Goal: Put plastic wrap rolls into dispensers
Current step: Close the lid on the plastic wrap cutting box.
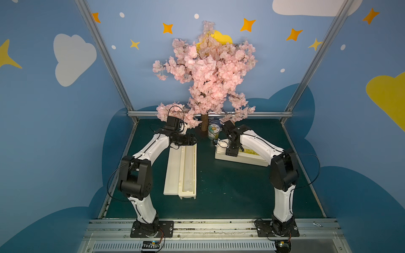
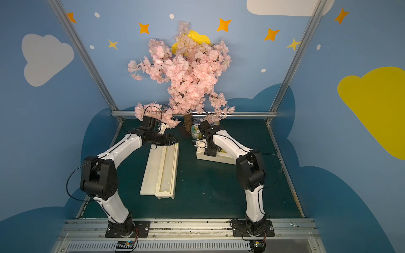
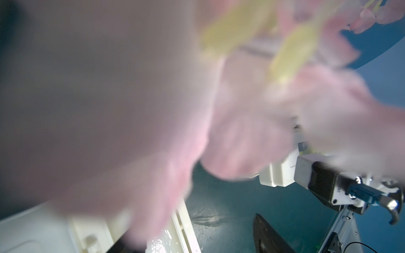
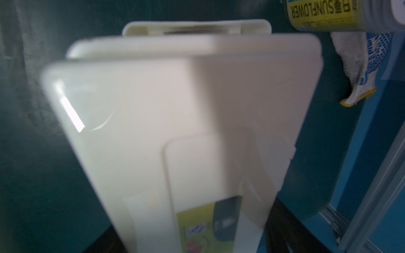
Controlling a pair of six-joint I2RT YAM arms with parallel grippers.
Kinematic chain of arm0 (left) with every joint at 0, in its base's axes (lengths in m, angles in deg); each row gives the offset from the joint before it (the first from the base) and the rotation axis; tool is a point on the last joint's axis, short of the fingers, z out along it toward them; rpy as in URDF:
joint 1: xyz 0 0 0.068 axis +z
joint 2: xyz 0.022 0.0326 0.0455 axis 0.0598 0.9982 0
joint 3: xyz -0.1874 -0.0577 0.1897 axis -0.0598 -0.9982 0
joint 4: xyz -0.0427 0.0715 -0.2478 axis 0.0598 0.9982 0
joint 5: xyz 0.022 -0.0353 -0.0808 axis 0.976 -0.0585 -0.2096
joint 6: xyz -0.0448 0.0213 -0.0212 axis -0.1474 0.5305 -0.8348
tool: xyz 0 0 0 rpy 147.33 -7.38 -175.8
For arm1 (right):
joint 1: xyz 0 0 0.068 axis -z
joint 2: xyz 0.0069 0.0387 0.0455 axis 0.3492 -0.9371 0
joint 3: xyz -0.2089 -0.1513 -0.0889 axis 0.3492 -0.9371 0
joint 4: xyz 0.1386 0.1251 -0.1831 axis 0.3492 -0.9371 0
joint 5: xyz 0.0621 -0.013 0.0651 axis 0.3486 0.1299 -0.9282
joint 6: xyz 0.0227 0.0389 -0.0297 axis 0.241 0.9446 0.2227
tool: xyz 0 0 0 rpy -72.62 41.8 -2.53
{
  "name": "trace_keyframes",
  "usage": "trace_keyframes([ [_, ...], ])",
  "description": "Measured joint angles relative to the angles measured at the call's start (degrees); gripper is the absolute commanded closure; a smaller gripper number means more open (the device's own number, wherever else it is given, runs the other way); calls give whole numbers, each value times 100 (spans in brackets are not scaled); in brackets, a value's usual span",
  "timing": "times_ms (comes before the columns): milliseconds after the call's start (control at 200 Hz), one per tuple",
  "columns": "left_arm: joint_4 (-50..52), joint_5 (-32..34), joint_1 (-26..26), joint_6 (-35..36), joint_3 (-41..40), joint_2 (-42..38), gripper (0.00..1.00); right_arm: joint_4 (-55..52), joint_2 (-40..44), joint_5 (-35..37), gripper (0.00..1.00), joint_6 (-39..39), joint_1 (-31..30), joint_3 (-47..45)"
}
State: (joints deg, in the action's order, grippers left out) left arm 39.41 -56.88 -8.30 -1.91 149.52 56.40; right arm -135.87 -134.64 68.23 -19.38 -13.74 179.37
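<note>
Translucent white film, glossy under the light, covers the one plastic wrap roll point(image 1: 189, 173) in view. It is a long slim cylinder lying in the trough of the open dispenser point(image 1: 173, 175), whose cream lid is folded flat beside it on the left half of the green mat point(image 1: 230, 188). The left gripper point(image 2: 175, 141) hovers at that box's far end, fingers spread and empty. Well apart to the right, the second dispenser point(image 1: 252, 159) lies at an angle, lid down, with a yellow label point(image 1: 252, 151) on top. The right gripper point(image 1: 231, 153) points down over its left end; dark fingers flank the lid, and I cannot tell whether they press it. A green-and-white can point(image 1: 212, 131) stands just behind, by the pink blossom tree point(image 1: 208, 72).
</note>
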Motion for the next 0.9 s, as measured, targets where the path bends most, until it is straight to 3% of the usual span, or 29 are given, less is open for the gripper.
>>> trace_keyframes([
  [901,57,-2,0,-13,28,149,25,492,-96,-22,31,-214,48,-94],
])
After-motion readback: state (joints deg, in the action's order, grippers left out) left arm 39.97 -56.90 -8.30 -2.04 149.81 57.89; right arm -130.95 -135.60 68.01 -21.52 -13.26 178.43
